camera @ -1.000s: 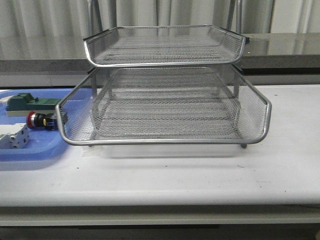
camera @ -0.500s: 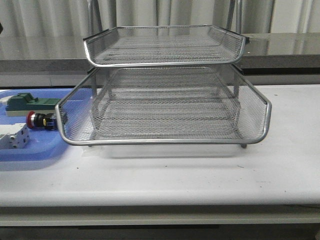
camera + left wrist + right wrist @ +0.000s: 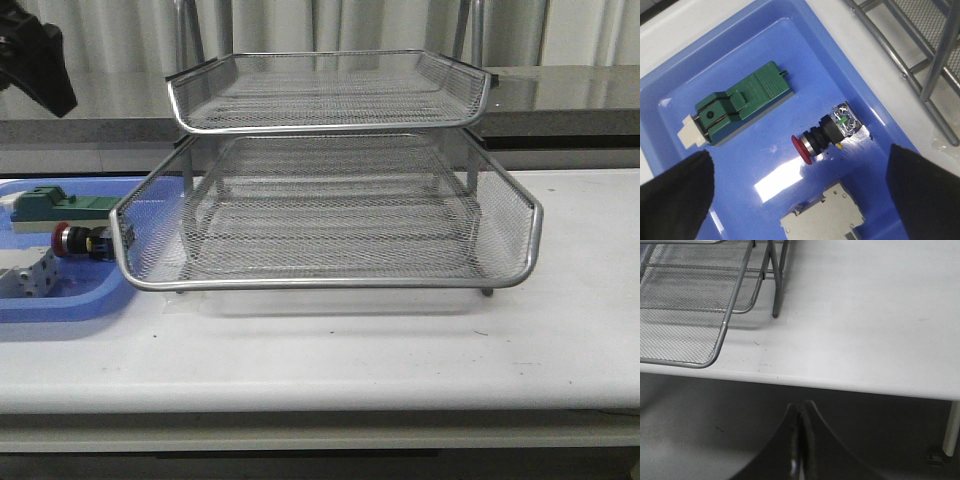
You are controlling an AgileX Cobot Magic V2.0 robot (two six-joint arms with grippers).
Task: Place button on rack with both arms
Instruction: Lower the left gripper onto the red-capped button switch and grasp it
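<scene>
1. Overhead, the left hand (image 3: 800,200) hangs above the blue plastic tray (image 3: 765,40), its two black fingers (image 3: 675,195) spread wide apart with nothing between them.
2. Directly under that gap lies the button (image 3: 827,132), on its side on the tray floor, red mushroom cap toward the green-and-beige block (image 3: 737,107) side and black body with blue and yellow bits toward the tray's wall.
3. The green-and-beige block lies near the button but apart from it; a white terminal block (image 3: 822,217) sits just beside the button on the other side.
4. In the front view the left arm (image 3: 35,55) shows only as a black shape at the upper left corner, well above the tray.
5. The rack (image 3: 330,215), a silver wire-mesh letter tray, stands on the white worktop (image 3: 400,350) just beside the blue tray, its lower tier's rim overlapping the button's body in that view.
6. The right hand (image 3: 799,440) has its fingers pressed together, holding nothing, beyond the worktop's edge and near the rack's corner (image 3: 700,315).
</scene>
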